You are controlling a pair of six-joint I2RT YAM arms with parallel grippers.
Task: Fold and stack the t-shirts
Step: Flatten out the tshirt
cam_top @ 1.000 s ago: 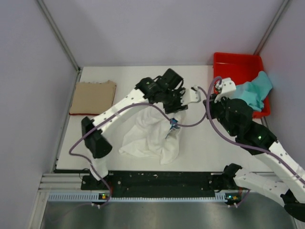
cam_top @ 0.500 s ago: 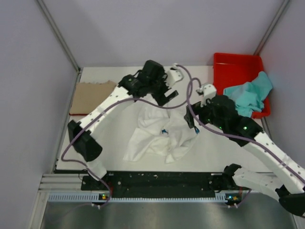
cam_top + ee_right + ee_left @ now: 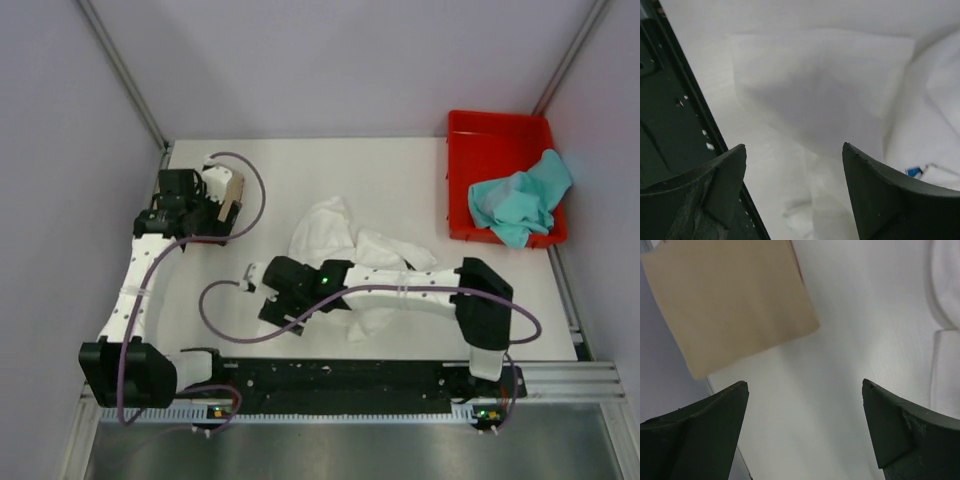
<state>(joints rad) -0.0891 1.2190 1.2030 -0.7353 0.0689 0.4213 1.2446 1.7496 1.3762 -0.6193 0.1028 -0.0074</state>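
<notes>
I judge that the task is about half done. The tan t-shirt lies at the far left of the desk as a flat, neat rectangle, so I take it as folded and as the top of the stack. The white t-shirt lies in the middle of the desk, crumpled and with loose lobes, so it is not folded. A small piece of blue print shows in the right wrist view. The teal t-shirt is in the red bin at the far right, bunched and hanging over the near rim. It is not yet on the desk.

My left gripper hovers above the near edge of the tan t-shirt. Its fingers are spread and hold nothing. My right gripper is low over the near left part of the white t-shirt, close to the near edge of the desk. It is also spread, with cloth below it but nothing pinched.

What is left, in my opinion: to flatten and fold the white one, put it on the tan one, then do the same with the teal one.

By count I see four t-shirts: one tan, one red folded under it, one white, one teal. There is one red bin, and I have two grippers.
</notes>
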